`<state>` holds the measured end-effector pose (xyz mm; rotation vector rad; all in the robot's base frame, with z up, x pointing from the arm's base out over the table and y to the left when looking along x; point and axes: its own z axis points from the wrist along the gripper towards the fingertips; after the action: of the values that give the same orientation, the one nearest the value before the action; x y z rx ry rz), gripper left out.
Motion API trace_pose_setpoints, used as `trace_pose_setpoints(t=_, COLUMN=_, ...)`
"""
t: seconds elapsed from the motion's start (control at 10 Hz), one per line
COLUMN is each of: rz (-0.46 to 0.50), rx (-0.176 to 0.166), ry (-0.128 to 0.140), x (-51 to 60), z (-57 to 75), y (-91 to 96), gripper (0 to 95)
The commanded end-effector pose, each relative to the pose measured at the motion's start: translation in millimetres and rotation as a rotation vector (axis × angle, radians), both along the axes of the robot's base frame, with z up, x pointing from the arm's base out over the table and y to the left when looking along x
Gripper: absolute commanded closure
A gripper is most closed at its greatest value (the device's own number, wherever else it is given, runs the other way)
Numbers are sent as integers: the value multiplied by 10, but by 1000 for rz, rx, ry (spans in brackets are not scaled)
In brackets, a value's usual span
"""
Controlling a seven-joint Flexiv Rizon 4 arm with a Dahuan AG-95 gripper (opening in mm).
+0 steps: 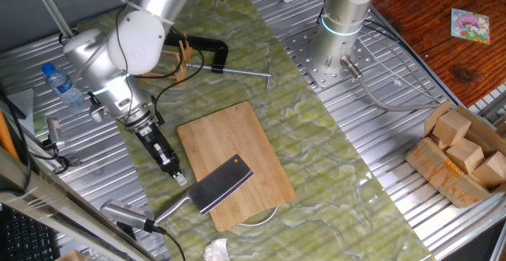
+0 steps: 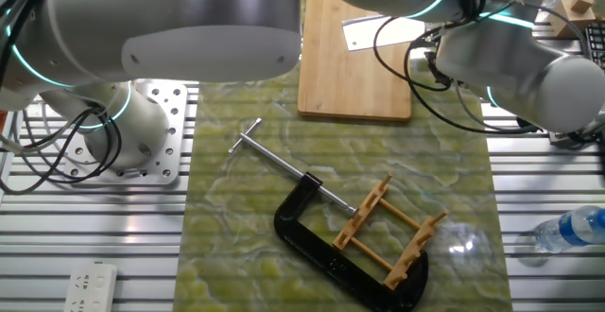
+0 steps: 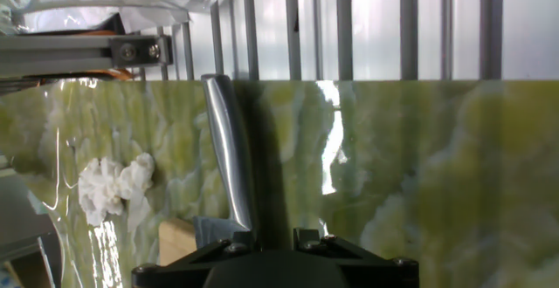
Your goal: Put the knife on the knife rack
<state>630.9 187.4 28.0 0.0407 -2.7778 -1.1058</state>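
The knife lies flat, its dark blade on the bamboo cutting board and its silver handle sticking out over the green mat. My gripper hangs just above the mat beside the handle, touching nothing; its fingers look shut and empty. In the hand view the handle runs lengthwise just left of my gripper. The blade also shows in the other fixed view. The wooden knife rack stands tilted inside the black C-clamp; it also shows at the mat's far end.
A water bottle lies left of the arm. A crumpled tissue sits near the handle. Wooden blocks in a cardboard box are at the right. The robot base stands at the back. The clamp's steel rod lies across the mat.
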Motion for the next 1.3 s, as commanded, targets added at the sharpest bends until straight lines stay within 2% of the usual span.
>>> trace_pose_setpoints(t=0.1, rz=-6, rx=-2, ry=0, x=16, z=-24, y=34, gripper=760)
trace_pose_setpoints(t=0.5, rz=-42, rx=-5, ry=-7, x=4, z=-59, y=117, gripper=760)
trace_pose_setpoints(t=1.3, rz=-93, rx=11, ry=-9, x=-52, z=-60, y=136, gripper=760)
